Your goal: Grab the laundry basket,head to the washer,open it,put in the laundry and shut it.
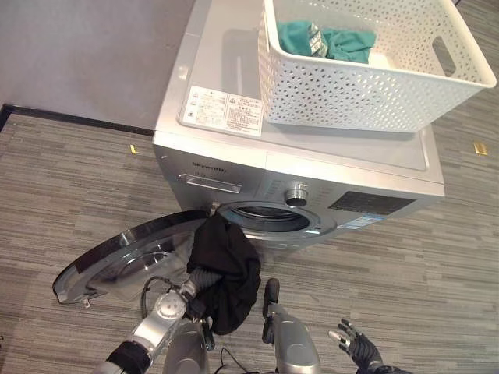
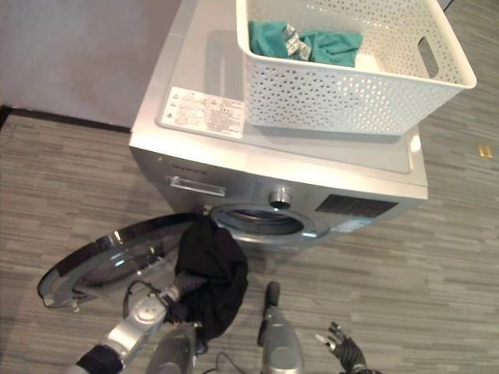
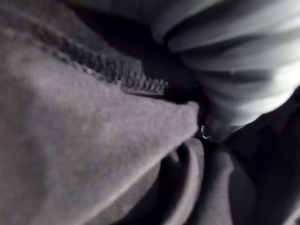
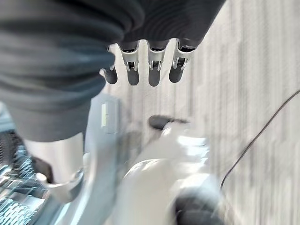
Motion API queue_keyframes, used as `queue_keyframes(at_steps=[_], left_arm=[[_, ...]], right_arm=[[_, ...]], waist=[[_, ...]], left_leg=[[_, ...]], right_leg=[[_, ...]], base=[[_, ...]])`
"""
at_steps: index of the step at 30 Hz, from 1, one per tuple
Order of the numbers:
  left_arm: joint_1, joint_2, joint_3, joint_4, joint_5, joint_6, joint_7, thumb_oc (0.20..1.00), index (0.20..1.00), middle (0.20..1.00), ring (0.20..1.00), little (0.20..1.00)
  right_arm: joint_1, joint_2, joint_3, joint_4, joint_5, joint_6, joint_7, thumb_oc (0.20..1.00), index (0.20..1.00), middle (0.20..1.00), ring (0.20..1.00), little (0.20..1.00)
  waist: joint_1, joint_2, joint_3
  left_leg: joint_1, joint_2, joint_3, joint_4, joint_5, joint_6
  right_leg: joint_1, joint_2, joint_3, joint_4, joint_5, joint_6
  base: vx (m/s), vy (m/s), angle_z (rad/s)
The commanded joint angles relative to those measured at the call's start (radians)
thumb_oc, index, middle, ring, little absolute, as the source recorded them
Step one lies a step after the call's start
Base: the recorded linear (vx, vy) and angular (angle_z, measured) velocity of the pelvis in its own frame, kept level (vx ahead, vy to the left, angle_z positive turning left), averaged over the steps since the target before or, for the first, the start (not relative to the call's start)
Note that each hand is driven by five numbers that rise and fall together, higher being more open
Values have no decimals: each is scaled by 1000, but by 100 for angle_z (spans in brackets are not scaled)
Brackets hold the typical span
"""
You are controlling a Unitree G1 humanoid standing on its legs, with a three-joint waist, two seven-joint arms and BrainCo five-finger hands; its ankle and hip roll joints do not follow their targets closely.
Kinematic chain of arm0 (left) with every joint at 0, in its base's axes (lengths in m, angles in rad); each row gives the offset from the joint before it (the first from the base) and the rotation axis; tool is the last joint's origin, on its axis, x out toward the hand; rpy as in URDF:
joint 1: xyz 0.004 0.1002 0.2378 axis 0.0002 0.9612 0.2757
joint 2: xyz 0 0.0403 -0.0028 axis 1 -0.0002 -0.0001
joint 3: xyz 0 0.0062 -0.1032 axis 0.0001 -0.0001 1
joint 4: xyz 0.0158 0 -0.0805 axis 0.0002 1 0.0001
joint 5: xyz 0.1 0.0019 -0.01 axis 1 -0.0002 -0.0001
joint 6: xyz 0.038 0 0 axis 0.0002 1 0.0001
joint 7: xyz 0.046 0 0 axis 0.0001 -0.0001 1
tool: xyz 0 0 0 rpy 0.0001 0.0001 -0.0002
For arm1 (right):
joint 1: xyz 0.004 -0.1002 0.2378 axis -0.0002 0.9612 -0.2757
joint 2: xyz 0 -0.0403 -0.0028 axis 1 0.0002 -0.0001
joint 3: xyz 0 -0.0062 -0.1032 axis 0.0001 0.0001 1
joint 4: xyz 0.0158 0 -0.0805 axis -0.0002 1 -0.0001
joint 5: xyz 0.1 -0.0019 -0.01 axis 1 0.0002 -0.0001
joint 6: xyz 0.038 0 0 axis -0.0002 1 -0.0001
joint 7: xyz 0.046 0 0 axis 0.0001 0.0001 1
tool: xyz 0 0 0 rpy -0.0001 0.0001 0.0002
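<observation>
Now, from the left eye, the white basket [image 1: 366, 74] with green clothes [image 1: 327, 43] sits on the washer [image 1: 234, 156]. Its door [image 1: 117, 257] hangs open. The left hand [image 1: 204, 274] is wrapped in black cloth [image 1: 226, 273] by the opening. From the left wrist, I cannot tell about its fingers. From the right wrist, the right hand [image 4: 154, 47] has straight, empty fingers [image 4: 132, 70].

white basket [image 1: 366, 86] atop washer [image 1: 234, 148] | door [image 1: 117, 257] open | black garment [image 1: 226, 269] hanging at opening

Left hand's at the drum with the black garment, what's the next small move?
Probably push the black garment further into the drum opening: it hangs in front of the opening, mostly outside, by the open door, with the left hand under the cloth.
</observation>
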Motion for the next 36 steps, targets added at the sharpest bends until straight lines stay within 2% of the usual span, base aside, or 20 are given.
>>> queue_keyframes(at_steps=[1,3,5,7,8,9,10,13,14,16,17,21,27,34,35,36], left_arm=[[-9,-44,-24,-56,-16,-69,14,200,200,200,200,200],[-96,-78,-89,-35,3,-64,38,200,200,200,200,200],[-129,-93,-108,-26,4,-63,41,200,200,200,200,200],[-210,-125,-136,-6,-9,-74,51,200,200,200,200,200],[-210,-126,-136,-6,-9,-74,51,200,200,200,200,200],[-246,-136,-136,-5,-22,-82,63,200,200,200,200,200],[-262,-138,-138,-1,-27,-86,67,200,200,200,200,200],[-307,-149,-150,18,-25,-91,81,200,200,200,200,200],[-307,-151,-151,19,-25,-92,81,200,200,200,200,200],[-332,-170,-153,62,-21,-98,104,200,200,200,200,200],[-332,-170,-153,63,-21,-98,104,200,200,200,200,200],[-336,-177,-127,95,-40,-106,149,200,200,200,200,200],[-435,-209,-145,127,-57,-108,189,200,200,200,200,200],[-586,-274,-145,164,-103,-121,244,200,200,200,200,200],[-640,-285,-135,185,-115,-123,262,200,200,200,200,200],[-672,-286,-131,199,-120,-123,271,200,200,200,200,200]], right_arm=[[-60,-39,-10,44,-71,4,-98,1000,1000,1000,1000,1000],[-149,-21,-3,225,-70,30,-154,1000,1000,1000,1000,1000],[-174,-17,-6,271,-56,38,-168,1000,1000,1000,1000,1000],[-225,-21,-18,350,-25,51,-183,1000,1000,1000,1000,1000],[-225,-21,-18,350,-25,51,-183,1000,1000,1000,1000,1000],[-248,-20,-11,352,-17,57,-184,1000,1000,1000,1000,1000],[-258,-28,-8,351,-17,58,-190,1000,1000,1000,1000,1000],[-279,-37,-4,344,-24,57,-200,1000,1000,1000,1000,1000],[-278,-38,-6,344,-25,57,-200,1000,1000,1000,1000,1000],[-273,-39,8,307,-26,46,-203,1000,1000,1000,1000,1000],[-273,-39,8,307,-26,46,-203,1000,1000,1000,1000,1000],[-310,-41,73,267,-44,21,-229,1000,1000,1000,1000,1000],[-315,-25,153,320,-123,39,-244,1000,1000,1000,1000,1000],[-285,-13,219,384,-223,64,-251,1000,1000,1000,1000,1000],[-279,-13,230,383,-231,62,-247,1000,1000,1000,1000,1000],[-275,-15,234,377,-237,60,-245,1000,1000,1000,1000,1000]], waist=[[-5,55,-33],[-7,78,14],[-9,89,30],[-29,103,75],[-29,103,75],[-47,98,95],[-50,103,109],[-52,88,134],[-53,95,137],[-60,82,143],[-61,83,142],[-54,86,136],[-69,81,140],[-106,79,124],[-111,82,109],[-120,76,101]], left_leg=[[-67,-11,-75,5,-43,23],[-95,-33,-105,48,-64,46],[-105,-40,-119,64,-72,48],[-133,-63,-159,116,-103,33],[-133,-63,-159,116,-104,33],[-153,-86,-184,151,-125,19],[-161,-84,-197,180,-147,13],[-208,-97,-222,241,-159,-10],[-208,-92,-228,250,-167,-10],[-266,-114,-252,285,-156,-28],[-268,-114,-252,285,-156,-29],[-324,-77,-286,239,-101,-55],[-411,-30,-296,212,-66,-79],[-537,-18,-282,263,-74,-79],[-571,10,-280,303,-120,-81],[-597,17,-279,320,-124,-79]], right_leg=[[-53,-34,107,230,-79,35],[-139,-7,154,362,-103,12],[-162,-5,172,363,-113,7],[-217,-27,253,259,-83,12],[-217,-27,252,259,-83,12],[-248,-69,303,137,-24,28],[-250,-80,304,92,-4,33],[-256,-129,278,42,38,51],[-248,-124,271,42,35,51],[-265,-135,274,71,65,77],[-266,-136,274,72,65,77],[-305,-105,227,87,52,73],[-383,-68,203,82,34,56],[-527,-37,230,120,26,47],[-573,-4,242,145,-1,49],[-601,2,245,151,-1,49]], base=[[-65,121,22],[-81,66,28],[-37,-19,48],[-2,-93,24],[56,-146,43],[70,-161,83],[73,-241,74],[37,-201,44],[10,-132,63],[-19,-172,92],[-23,-257,70],[-18,-199,30],[-45,-146,-3],[-41,-49,-4],[37,-42,-25],[37,-42,-35]])
